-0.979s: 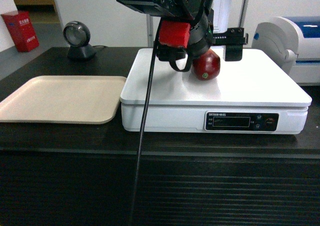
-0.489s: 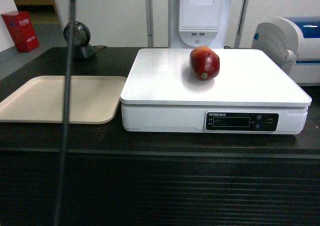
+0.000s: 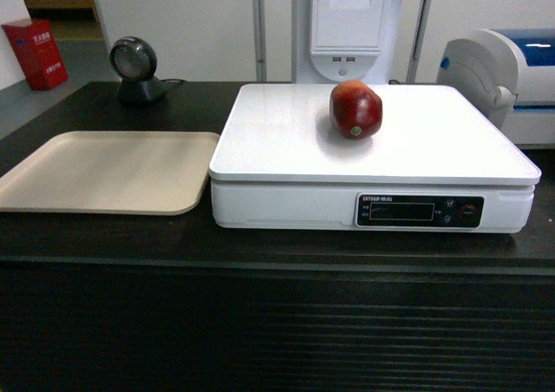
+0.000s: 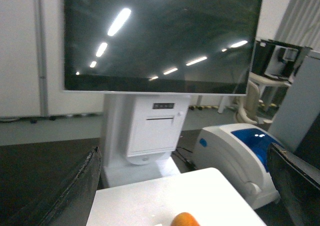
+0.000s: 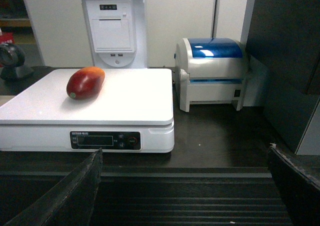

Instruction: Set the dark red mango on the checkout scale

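Note:
The dark red mango (image 3: pixel 355 109) lies free on the white platform of the scale (image 3: pixel 286 145), toward the back middle, on the black checkout (image 3: pixel 277 331) counter. No gripper shows in the head view. My left gripper (image 4: pixel 183 186) is open, high above the scale (image 4: pixel 160 201), with only the mango's orange end (image 4: pixel 185 220) at the bottom edge. My right gripper (image 5: pixel 182 186) is open and empty in front of the checkout's ribbed panel (image 5: pixel 185 201), right of the scale (image 5: pixel 125 106); the mango (image 5: pixel 85 82) rests on the platform's left part.
A beige tray (image 3: pixel 104 171) lies left of the scale. A round black scanner (image 3: pixel 134 69) stands at the back left. A white and blue label printer (image 3: pixel 507 71) sits to the right, and a receipt printer under a monitor (image 4: pixel 160 36) stands behind the scale.
The arm that hung over the mango has lifted away and left the head view, its cable swinging out after it. The mango stays on the scale.

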